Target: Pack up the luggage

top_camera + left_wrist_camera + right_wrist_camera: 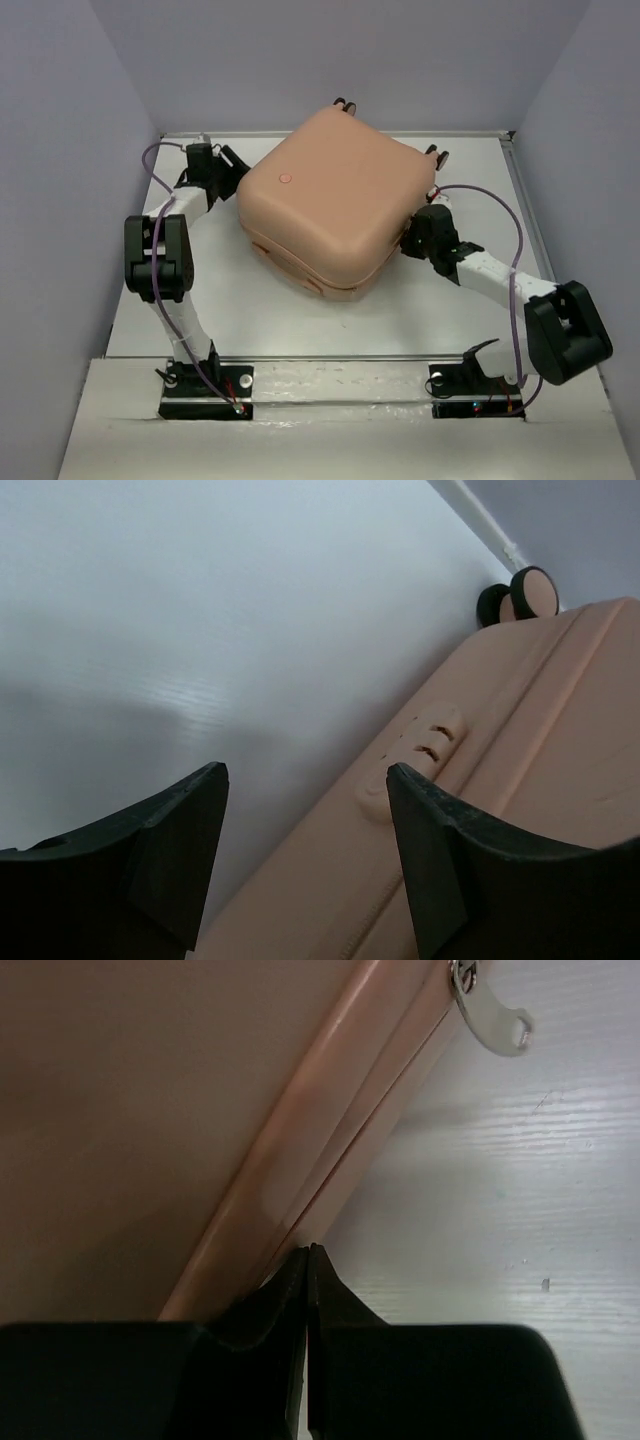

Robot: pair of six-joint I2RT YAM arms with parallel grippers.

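Pale lilac-grey walls [330, 50] box in a white wood-grain desk [260, 320], and toward its far middle lies the rounded peach-pink hard-shell luggage [325, 195]. It rests flat on one shell and is turned at an angle, with the small round mark [285, 179] facing up. The two halves are brought together, so no lining shows and packing looks nearly done, with only the closing of the rim left. Along that rim runs a raised peach seam [330, 1150], and a silver metal zipper pull [492, 1022] hangs off it over the desk. Whether the zip has gone all the way round cannot be told. The black right tool [308, 1255] has its fingers pressed flat together with nothing visible between them. Their joined tip touches the seam low on the case's right side, well short of the pull, a pose that suits nudging or steadying the shell rather than grasping. Across the case, the black left tool [305, 772] is spread wide and holds nothing. It sits low beside the far-left corner, one finger over bare desk and the other in front of the side wall. Just beyond it are a moulded slotted recess [425, 742] and, farther along, the black peach-capped wheels [530, 592]. Placed so, it seems ready to brace that corner against a push from the opposite side.
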